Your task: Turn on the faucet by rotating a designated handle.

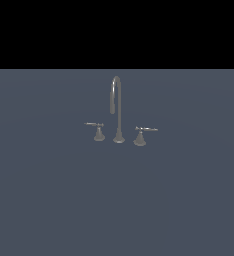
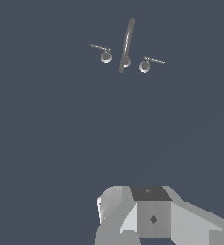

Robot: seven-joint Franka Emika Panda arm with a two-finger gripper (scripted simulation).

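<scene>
- Standing on the flat blue-grey worktop [image 1: 49, 200] is the faucet [image 1: 118, 117], a small grey metal fixture set near the middle of the exterior view.
- Its tall thin spout [image 1: 116, 95] rises from a flared base, arches over at the top and ends in a short downward tip on the exterior view's left side of the stem.
- The handle [image 1: 96, 129] that I am to turn stands on the exterior view's left of the spout base: a small cone with a thin rod pointing out toward the exterior view's left, roughly level.
- The other lever [image 1: 142, 135] stands on the exterior view's right of the spout base; it looks slightly larger and brighter, and its rod points toward the exterior view's right.
- Both levers stand just beside the spout base but apart from it, each on its own foot.
- In my wrist view the same three parts appear from above and far off: the handle [image 2: 104, 53], the spout as a slanted bar, and the other lever [image 2: 149, 63].
- My jaws [image 2: 152, 217] show only as a pale grey block at the edge of the wrist view; whether they are apart or together I cannot tell.
- My jaws are well apart from the faucet and touch nothing that I can see.
- In the exterior view none of my arm appears.
</scene>
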